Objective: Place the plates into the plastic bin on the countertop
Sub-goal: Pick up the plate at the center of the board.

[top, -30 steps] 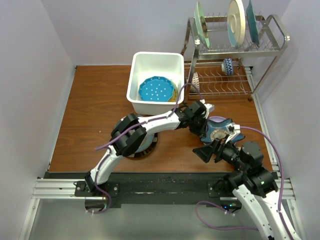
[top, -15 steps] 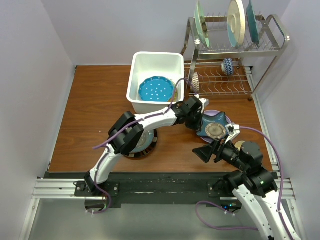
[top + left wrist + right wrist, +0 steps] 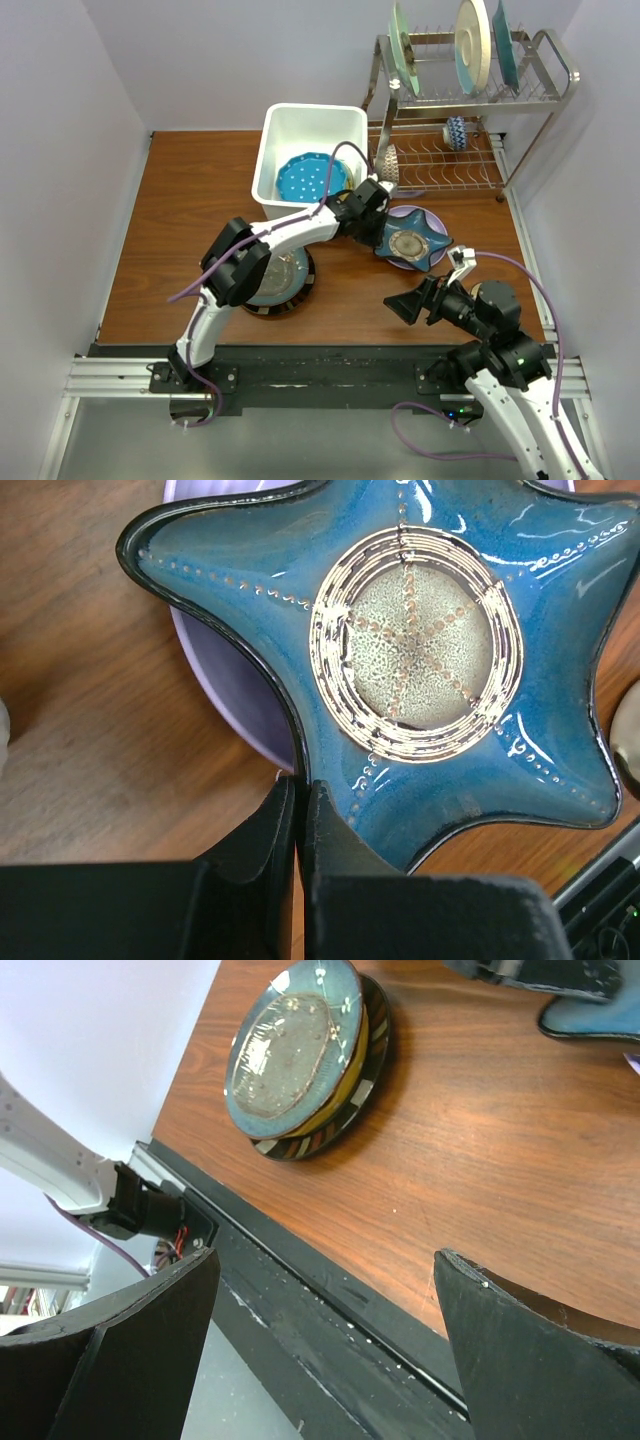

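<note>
Jaws of the left gripper (image 3: 298,798) are clenched on the rim of the blue star-shaped plate (image 3: 420,660), at one of its points. The star plate sits over the lilac plate (image 3: 225,675), which shows around it on several sides. Whether the two plates are touching cannot be told.

Both plates are on the countertop (image 3: 190,210), right of centre and just near-right of the plastic bin (image 3: 312,122). The left arm reaches across from the near-left corner to get there.

The bin stands at the far middle of the countertop. One blue dotted plate (image 3: 313,178) lies flat inside it.

A stack of plates rests on the countertop, near and slightly left of the bin. The dark teal plate (image 3: 295,1045) is on top and the black-rimmed striped plate (image 3: 335,1130) is at the bottom. A yellow edge shows between them.

The right gripper (image 3: 325,1255) is released, with its fingers spread wide and nothing between them. It hovers above the near-right part of the countertop, close to the black rail (image 3: 300,352) and well apart from the stack.

A wire rack (image 3: 440,165) occupies the far-right corner, with three large plates (image 3: 472,45) upright on its upper tier.
</note>
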Motion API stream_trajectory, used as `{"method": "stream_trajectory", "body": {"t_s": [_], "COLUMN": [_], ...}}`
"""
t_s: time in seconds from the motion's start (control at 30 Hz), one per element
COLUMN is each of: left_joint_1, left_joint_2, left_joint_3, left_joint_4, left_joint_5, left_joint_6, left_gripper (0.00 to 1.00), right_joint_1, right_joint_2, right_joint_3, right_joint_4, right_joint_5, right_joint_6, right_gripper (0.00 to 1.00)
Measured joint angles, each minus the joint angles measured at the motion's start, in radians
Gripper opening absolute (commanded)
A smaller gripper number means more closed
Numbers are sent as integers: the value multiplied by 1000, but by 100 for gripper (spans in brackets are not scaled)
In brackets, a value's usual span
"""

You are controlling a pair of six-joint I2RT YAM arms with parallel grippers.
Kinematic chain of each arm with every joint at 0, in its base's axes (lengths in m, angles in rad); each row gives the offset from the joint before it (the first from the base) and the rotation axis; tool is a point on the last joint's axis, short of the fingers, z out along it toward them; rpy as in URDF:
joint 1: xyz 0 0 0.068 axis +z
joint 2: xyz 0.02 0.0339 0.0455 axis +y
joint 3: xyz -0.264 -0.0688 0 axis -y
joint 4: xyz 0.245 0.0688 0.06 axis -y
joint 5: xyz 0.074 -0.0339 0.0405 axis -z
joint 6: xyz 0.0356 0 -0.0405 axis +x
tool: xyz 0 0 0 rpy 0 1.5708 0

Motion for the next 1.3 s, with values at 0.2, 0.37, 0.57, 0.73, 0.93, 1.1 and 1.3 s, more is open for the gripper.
{"method": "stream_trajectory", "body": {"t_s": [0.2, 0.37, 0.57, 0.73, 0.93, 1.1, 1.3], "left_joint_1": [0, 0, 1, -5, -8, -8, -8], "left_joint_2": [-41, -45, -46, -60, -71, -71, -71], "left_joint_3": [-39, -40, -40, -40, -16, 23, 68], "left_joint_4": [-13, -26, -25, 2, 23, 19, 19], "left_joint_5": [-1, 19, 69, 107, 123, 125, 125], "left_joint_6": [5, 18, 34, 60, 81, 85, 92], "left_gripper": [0, 0, 0, 0, 0, 0, 0], "right_joint_1": [0, 0, 0, 0, 0, 0, 0], "right_joint_2": [15, 21, 22, 22, 18, 11, 9], "right_joint_3": [-3, -14, -16, -16, -16, -16, -16], "right_joint_4": [12, 16, 19, 20, 20, 19, 18], "right_joint_5": [0, 1, 1, 1, 1, 1, 2], "right_joint_6": [4, 8, 11, 11, 11, 11, 11], "right_gripper": [91, 91, 91, 91, 91, 91, 91]}}
